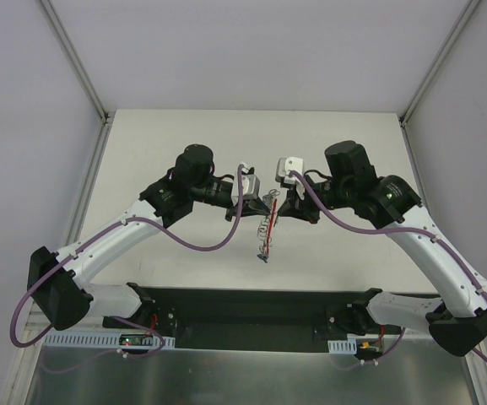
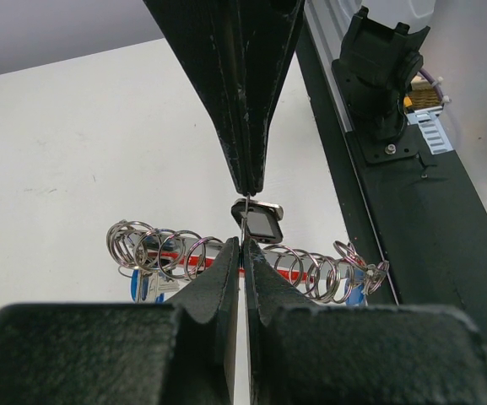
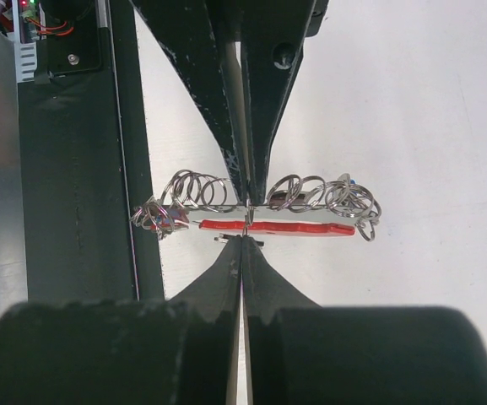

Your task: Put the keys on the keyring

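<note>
My left gripper (image 1: 258,205) (image 2: 244,241) and right gripper (image 1: 282,205) (image 3: 243,237) meet tip to tip above the table's middle. The left is shut on a thin silvery ring (image 2: 245,216), seen edge-on. The right is shut on the black key (image 2: 261,222), a flat sliver at its tips in the right wrist view (image 3: 236,240). The ring touches the key's head. Below them hangs the keyring (image 1: 266,234), a row of silvery rings (image 2: 163,249) with a red tag (image 3: 277,226). Blue key heads (image 2: 140,287) show under its ends.
A black base strip (image 1: 243,305) runs along the table's near edge, and also shows in the left wrist view (image 2: 433,228) and the right wrist view (image 3: 74,169). White enclosure walls (image 1: 24,126) with metal corner posts (image 1: 74,59) stand left, right and behind.
</note>
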Controlling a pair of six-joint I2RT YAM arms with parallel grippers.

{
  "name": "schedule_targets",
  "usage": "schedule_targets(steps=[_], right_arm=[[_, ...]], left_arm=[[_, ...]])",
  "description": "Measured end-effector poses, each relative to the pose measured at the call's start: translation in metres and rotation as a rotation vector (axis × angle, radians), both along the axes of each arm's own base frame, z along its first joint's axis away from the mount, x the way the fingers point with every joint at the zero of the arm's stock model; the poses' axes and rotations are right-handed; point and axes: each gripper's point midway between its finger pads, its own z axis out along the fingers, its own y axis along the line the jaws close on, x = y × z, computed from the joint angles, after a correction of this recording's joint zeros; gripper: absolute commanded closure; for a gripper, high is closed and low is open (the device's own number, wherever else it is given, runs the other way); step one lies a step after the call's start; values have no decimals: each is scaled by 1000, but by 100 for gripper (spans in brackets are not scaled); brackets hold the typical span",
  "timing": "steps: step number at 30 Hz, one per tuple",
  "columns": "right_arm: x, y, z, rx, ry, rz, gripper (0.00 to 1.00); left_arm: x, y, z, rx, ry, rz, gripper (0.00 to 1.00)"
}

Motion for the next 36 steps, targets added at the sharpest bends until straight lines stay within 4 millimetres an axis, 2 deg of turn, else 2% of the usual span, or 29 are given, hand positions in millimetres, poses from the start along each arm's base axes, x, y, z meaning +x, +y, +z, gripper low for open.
schedule_targets(steps=[36], right_arm=[[0, 1, -2, -25, -31, 4, 99]], left_arm=[[0, 0, 0, 2, 18, 1, 100]])
